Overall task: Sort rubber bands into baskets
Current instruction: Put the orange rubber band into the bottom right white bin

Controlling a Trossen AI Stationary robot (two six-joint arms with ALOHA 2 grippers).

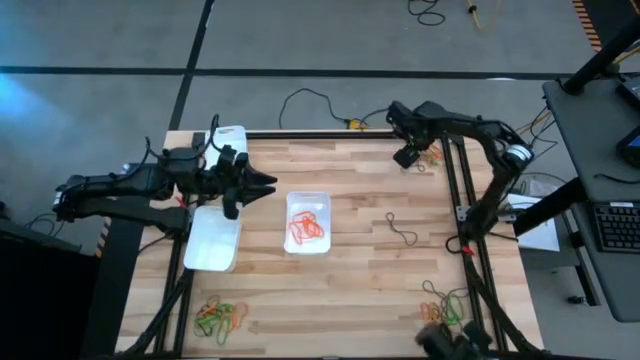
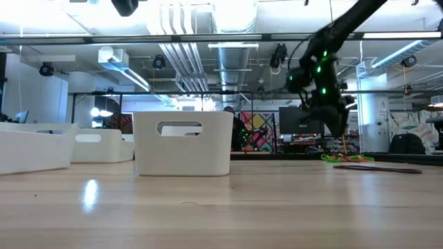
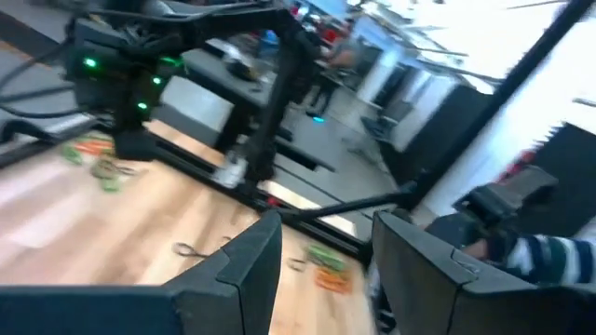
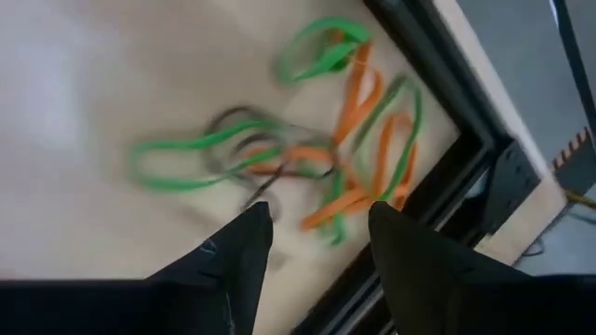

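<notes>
On the wooden worktop [image 1: 360, 280], the right end effector [image 4: 312, 237] hangs at about one o'clock over a tangle of green and orange rubber bands [image 4: 326, 167] right against the dark frame rail [image 4: 438, 200] at the far edge; its fingers stand parted with nothing between them. The left end effector [image 1: 268, 186] hovers at nine o'clock, part-open and empty, between two baskets [image 1: 213, 240]. The centre basket [image 1: 307, 222] holds orange bands, with bare wood around it. Loose piles [image 1: 222, 317] lie at seven and five o'clock
</notes>
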